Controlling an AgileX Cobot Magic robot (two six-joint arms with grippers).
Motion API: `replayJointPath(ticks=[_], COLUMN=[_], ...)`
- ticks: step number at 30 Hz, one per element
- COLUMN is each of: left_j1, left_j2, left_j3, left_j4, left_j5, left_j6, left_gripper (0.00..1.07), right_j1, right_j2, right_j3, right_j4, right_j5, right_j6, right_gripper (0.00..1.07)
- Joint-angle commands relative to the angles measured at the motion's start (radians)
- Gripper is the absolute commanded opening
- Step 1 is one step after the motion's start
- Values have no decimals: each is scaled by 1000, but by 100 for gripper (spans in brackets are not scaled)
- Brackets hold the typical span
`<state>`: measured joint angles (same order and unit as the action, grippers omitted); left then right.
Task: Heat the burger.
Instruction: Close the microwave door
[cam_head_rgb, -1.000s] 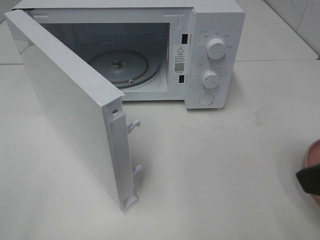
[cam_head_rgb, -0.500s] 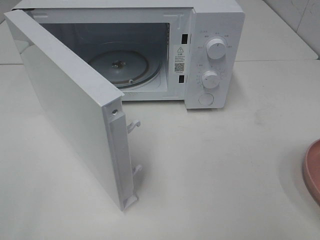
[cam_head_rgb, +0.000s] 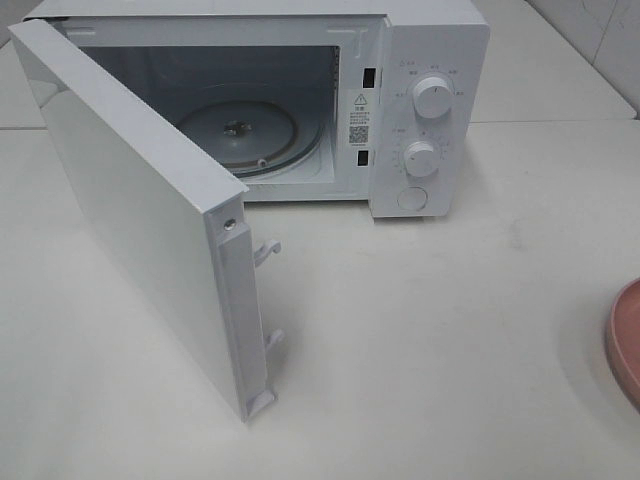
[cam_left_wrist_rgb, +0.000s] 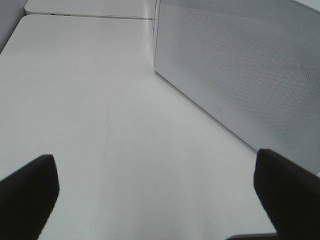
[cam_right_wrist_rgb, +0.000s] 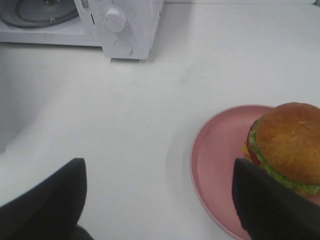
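White tabletop (cam_head_rgb: 420, 350) under open-doored microwave (cam_head_rgb: 430, 60)

Bright even light, soft shadows – wrist views hazy, near pincer fingers (cam_right_wrist_rgb: 47, 200) blurred.

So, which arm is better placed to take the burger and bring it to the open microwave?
Likely the right. Its open gripper hangs just beside the burger on the pink plate. The left gripper, also open, faces only the microwave door.
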<state>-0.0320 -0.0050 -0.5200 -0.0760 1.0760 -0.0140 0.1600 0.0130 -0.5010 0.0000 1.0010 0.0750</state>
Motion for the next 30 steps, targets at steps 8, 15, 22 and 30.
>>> replayJointPath(ticks=[8,15,22,30], left_j1=[4,4,4,4], left_j2=[-6,-4,-4,-4], left_j3=[3,3,3,3], left_j4=[-2,-2,-2,-2], left_j5=[-9,-9,-9,-9], left_j6=[1,1,1,1], left_gripper=[98,98,98,98], right_j1=[-5,-5,-5,-5], right_j2=[-43,-43,-43,-43], right_j3=[3,3,3,3], right_j4=[6,6,6,6], right_j5=[-5,-5,-5,-5], right_j6=[-3,-3,-3,-3], right_gripper=[76,76,76,76])
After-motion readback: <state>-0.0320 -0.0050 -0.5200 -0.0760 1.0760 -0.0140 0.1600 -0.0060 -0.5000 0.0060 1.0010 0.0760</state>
